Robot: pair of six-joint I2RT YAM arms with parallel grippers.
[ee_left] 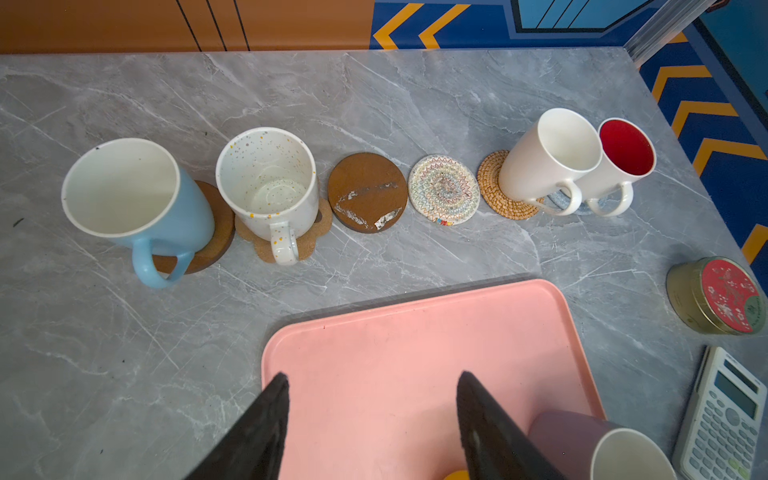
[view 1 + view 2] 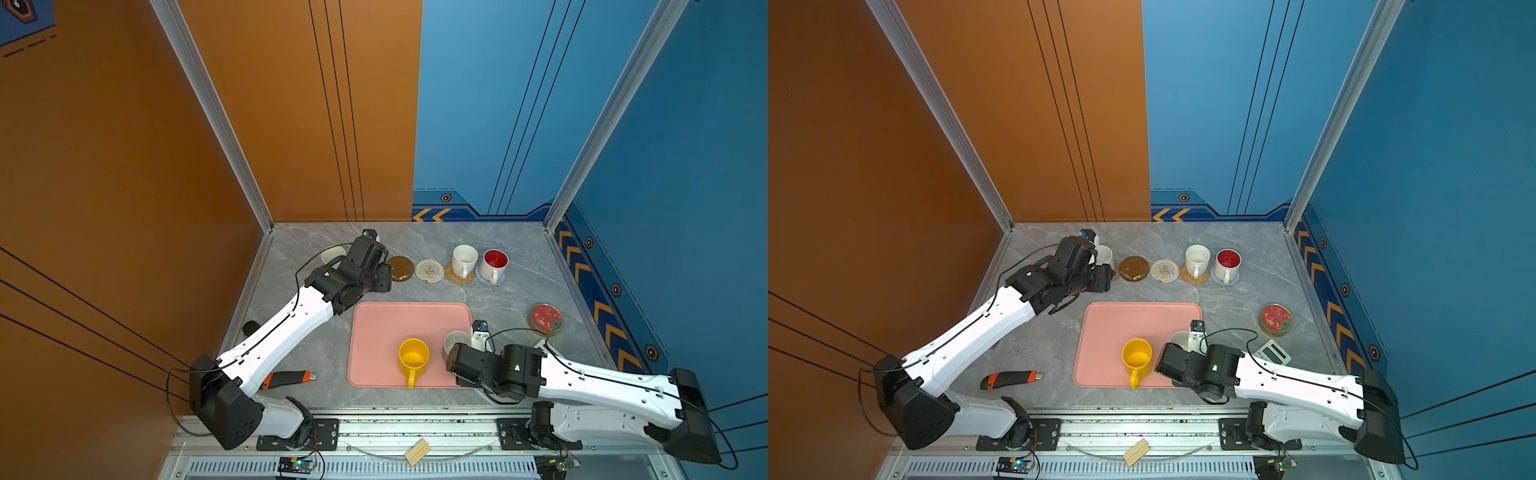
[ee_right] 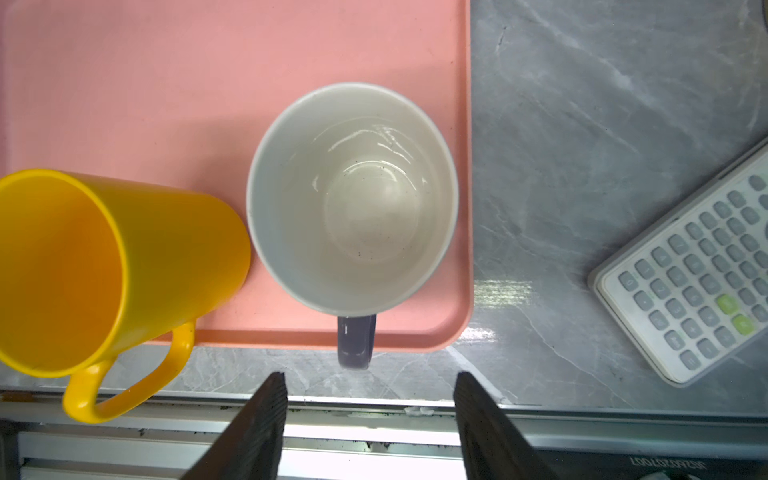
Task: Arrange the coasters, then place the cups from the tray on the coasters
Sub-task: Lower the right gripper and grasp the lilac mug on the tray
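Observation:
On the pink tray [image 2: 374, 324] stand a yellow cup [image 2: 414, 357] and a lavender cup [image 3: 353, 199]. My right gripper [image 3: 370, 376] is open just short of the lavender cup's handle [image 3: 356, 340], touching nothing. My left gripper [image 1: 372, 376] hangs open and empty over the tray's far left part. Along the back, a light blue cup [image 1: 137, 199], speckled cup [image 1: 268, 178], plain white cup [image 1: 548, 153] and red-lined cup [image 1: 623, 158] each sit on coasters. A brown disc coaster [image 1: 368, 191] and a cream woven coaster [image 1: 444, 189] lie bare between them.
A red-topped tin [image 2: 545, 318] and a white calculator [image 2: 1271, 352] lie right of the tray. An orange-and-black utility knife [image 2: 289, 378] lies at the front left. A small wooden block [image 2: 417, 452] rests on the front rail.

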